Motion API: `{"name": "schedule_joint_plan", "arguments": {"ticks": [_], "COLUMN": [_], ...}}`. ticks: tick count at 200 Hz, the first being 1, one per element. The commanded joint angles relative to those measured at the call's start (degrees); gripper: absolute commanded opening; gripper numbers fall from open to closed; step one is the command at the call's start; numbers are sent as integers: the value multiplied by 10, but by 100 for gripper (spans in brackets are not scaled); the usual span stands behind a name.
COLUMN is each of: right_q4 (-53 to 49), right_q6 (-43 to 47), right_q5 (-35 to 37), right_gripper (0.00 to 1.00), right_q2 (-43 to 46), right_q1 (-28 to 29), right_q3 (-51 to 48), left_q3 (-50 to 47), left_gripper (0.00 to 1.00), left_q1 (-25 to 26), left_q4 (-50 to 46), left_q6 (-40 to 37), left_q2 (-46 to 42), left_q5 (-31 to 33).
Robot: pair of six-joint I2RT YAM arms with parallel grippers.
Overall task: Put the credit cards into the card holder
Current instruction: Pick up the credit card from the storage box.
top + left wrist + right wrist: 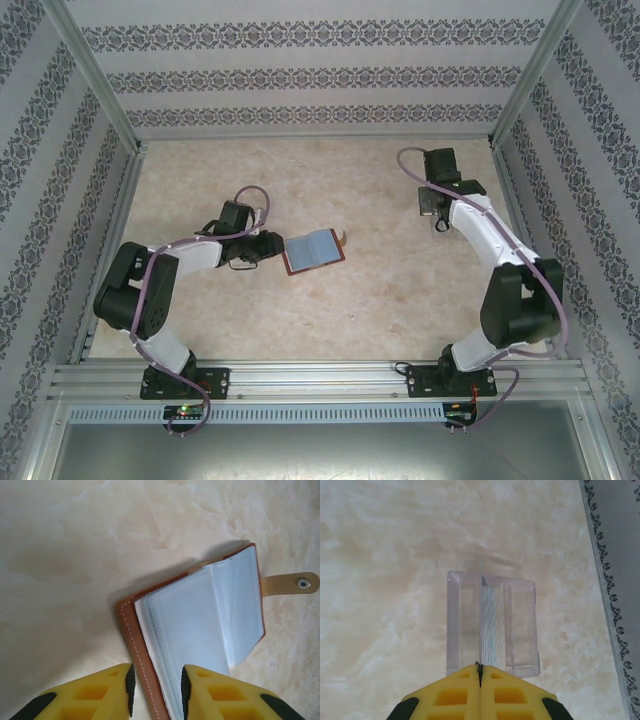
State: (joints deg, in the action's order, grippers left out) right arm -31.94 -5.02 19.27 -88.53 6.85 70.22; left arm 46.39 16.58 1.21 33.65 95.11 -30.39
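Note:
The card holder (314,249) lies open on the table, a reddish-brown leather cover with pale clear sleeves (200,625) and a snap tab (290,583) at its far side. My left gripper (157,690) is open at its near left edge, and the stitched leather border and sleeve edges show between the fingers. My right gripper (480,666) is shut, its tip well above the near end of a clear plastic case (492,622). A ribbed grey-blue band (493,625) runs down the case's middle; I cannot tell whether it is cards on edge. No orange or blue-teal card is visible.
The marble-look table (380,300) is walled by patterned panels on three sides. The right wall's foot (610,580) runs close beside the clear case. In the top view, the right gripper (441,222) hangs near the back right corner and the left gripper (270,247) is left of centre.

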Motion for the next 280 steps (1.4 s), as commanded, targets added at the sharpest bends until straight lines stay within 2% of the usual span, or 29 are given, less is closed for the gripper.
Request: {"name": "schedule_joint_plan", "arguments": {"ticks": [1,22,46,67,86,98,110,133,160,214,234,252,280], "right_q4": [-12,14,87,160,173,215,269,342,337,346,354,357,372], "right_q6": [-20,-29,-35,-29,63,99,136,266,370,450,471,476,473], "right_q5": [-60,-126,-298,-407,-369,-360,-358,-340,-277,-183,-142,-132,-108], "right_gripper": [0,0,0,0,0,0,0,0,0,0,0,0,0], "right_q2": [44,74,111,146,169,185,200,215,194,155,140,134,118], "right_q1": [-2,-1,2,26,103,142,171,244,313,389,409,422,441], "right_q3": [-9,-21,-59,-100,-119,-145,-175,-226,-219,-196,-190,-186,-178], "left_q3": [21,38,61,66,85,96,107,130,116,66,67,67,60], "left_gripper": [35,37,40,44,51,54,63,64,64,60,59,57,50], "left_q1": [9,8,9,9,9,8,9,8,8,12,13,15,15], "left_q4": [-38,-67,-116,-124,-166,-188,-204,-228,-207,-118,-114,-111,-82], "left_q6": [-16,-17,-4,27,65,84,104,136,197,309,321,328,351], "left_q2": [-36,-57,-82,-118,-155,-174,-190,-197,-213,-217,-215,-215,-205], "left_q5": [7,17,24,4,21,32,40,27,20,-15,-22,-25,-47]}}
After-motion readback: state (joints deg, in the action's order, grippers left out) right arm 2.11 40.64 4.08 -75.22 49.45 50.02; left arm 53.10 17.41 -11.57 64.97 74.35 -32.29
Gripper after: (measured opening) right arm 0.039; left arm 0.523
